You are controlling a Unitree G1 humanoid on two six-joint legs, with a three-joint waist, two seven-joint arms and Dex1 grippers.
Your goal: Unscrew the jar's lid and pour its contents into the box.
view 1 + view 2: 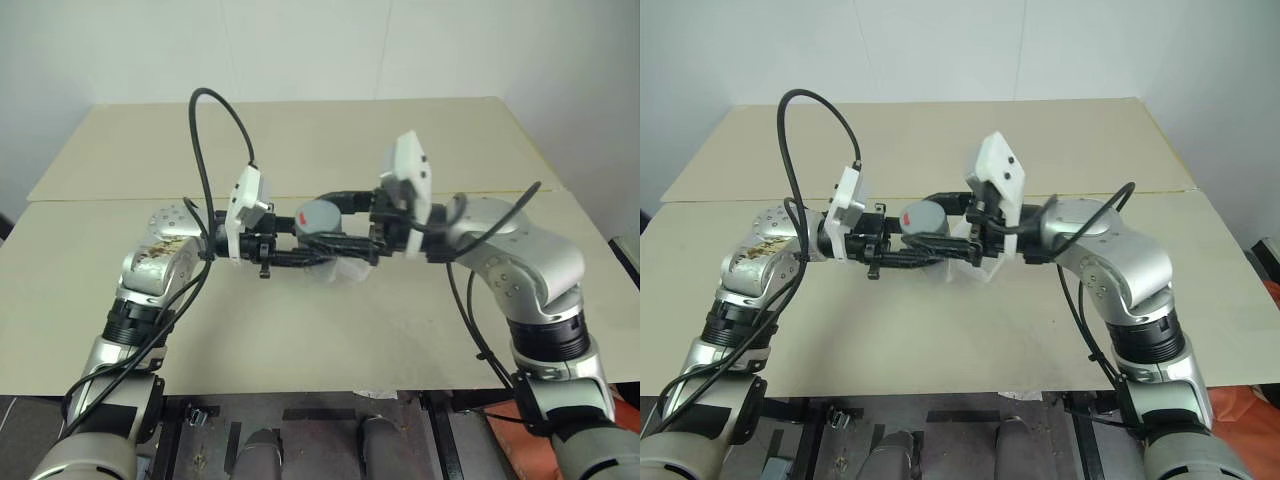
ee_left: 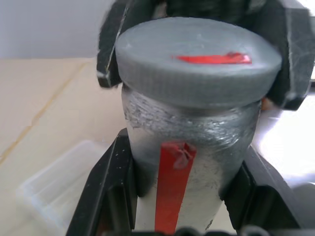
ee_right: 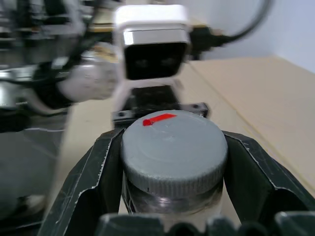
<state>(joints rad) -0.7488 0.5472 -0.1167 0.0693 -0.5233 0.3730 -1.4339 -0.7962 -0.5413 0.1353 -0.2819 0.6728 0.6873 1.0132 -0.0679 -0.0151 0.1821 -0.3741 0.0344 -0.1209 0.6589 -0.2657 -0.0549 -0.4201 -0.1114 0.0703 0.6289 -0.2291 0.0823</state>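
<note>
We count one jar (image 2: 192, 147), one lid (image 3: 173, 150), one box (image 2: 64, 189), and two grippers, all near the centre of the left eye view above the beige table (image 1: 330, 330). The left gripper (image 2: 184, 196) clamps the silvery jar's body, one black finger pressed to each side, a red strip running down the wall between them. The right gripper (image 3: 172, 167) comes from the opposite side and its fingers sit tight against the grey lid's ribbed edge; a red mark shows on the lid's flat top. The lid sits on the jar. The clear box lies on the table just below the held jar.
</note>
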